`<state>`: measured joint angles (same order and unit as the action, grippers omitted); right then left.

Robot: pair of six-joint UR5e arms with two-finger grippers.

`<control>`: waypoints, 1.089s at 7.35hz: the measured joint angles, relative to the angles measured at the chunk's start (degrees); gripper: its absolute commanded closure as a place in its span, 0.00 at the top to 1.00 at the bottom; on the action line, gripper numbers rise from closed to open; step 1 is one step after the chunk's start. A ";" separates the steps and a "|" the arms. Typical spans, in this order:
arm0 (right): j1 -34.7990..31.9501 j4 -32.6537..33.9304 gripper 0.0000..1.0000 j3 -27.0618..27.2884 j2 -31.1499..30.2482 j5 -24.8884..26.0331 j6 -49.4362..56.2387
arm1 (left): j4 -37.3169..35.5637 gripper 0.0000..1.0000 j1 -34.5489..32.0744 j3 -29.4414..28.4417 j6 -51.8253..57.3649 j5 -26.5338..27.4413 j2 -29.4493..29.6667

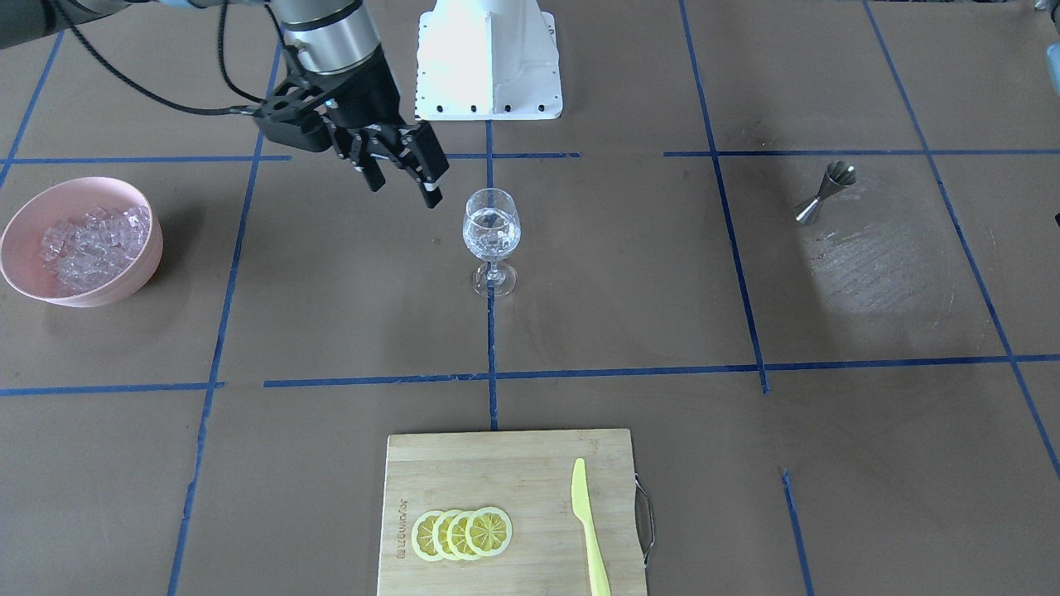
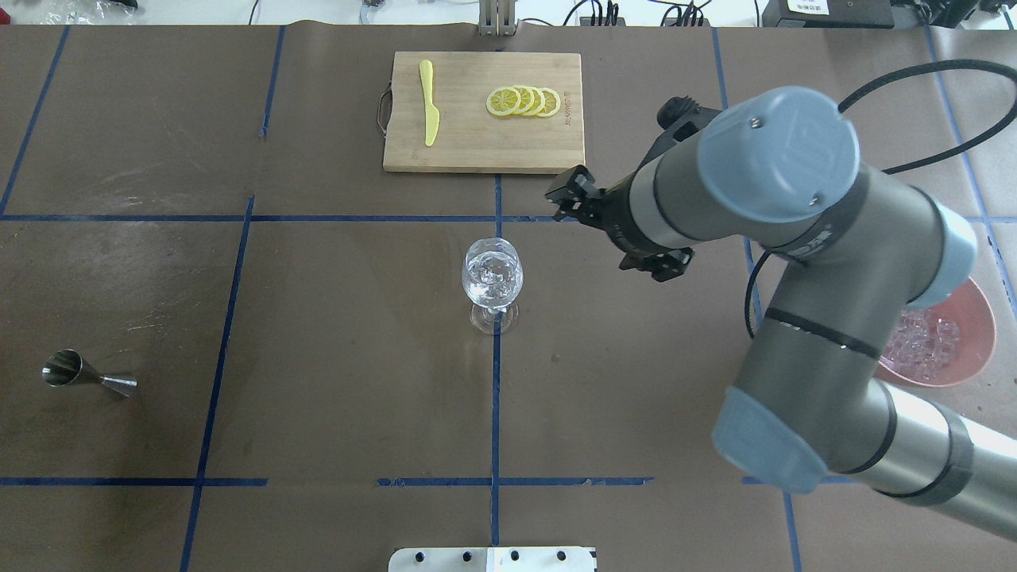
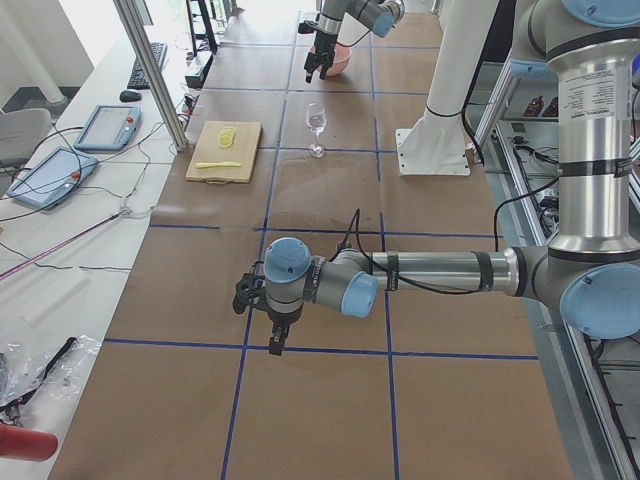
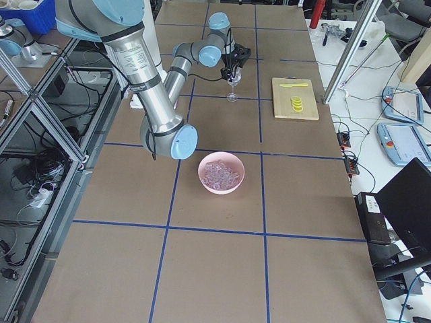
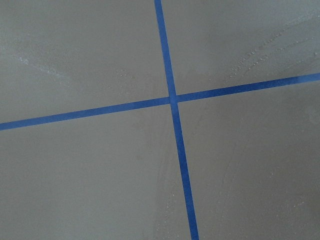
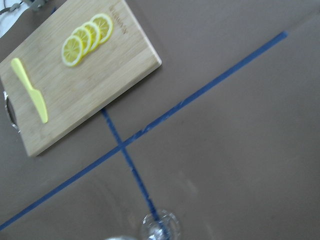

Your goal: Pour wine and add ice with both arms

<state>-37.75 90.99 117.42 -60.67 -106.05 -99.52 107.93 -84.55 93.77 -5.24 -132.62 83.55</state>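
A stemmed glass [image 1: 492,228] stands upright at the table's middle with clear ice cubes and clear liquid in its bowl; it also shows in the overhead view [image 2: 493,274]. A heap of ice [image 1: 95,240] fills a pink bowl [image 1: 21,265]. My right gripper [image 1: 404,189] is open and empty. It hangs above the table just beside the glass, on the bowl's side, apart from the rim. My left gripper [image 3: 275,335] shows only in the exterior left view, low over bare table far from the glass; it is open.
A steel jigger [image 1: 826,192] stands upright next to a wet patch [image 1: 878,265]. A wooden cutting board [image 1: 497,463] at the operators' edge holds lemon slices [image 1: 462,532] and a yellow knife [image 1: 590,530]. The white robot base [image 1: 489,58] stands behind the glass.
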 measured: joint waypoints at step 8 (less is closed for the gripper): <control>-40.12 8.31 1.00 -5.95 -22.20 -23.21 74.59 | -21.64 1.00 -7.90 7.32 10.63 -2.52 2.05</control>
<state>-77.87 99.30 111.47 -82.86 -129.27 -24.93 86.29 -92.44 101.08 5.39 -135.14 85.60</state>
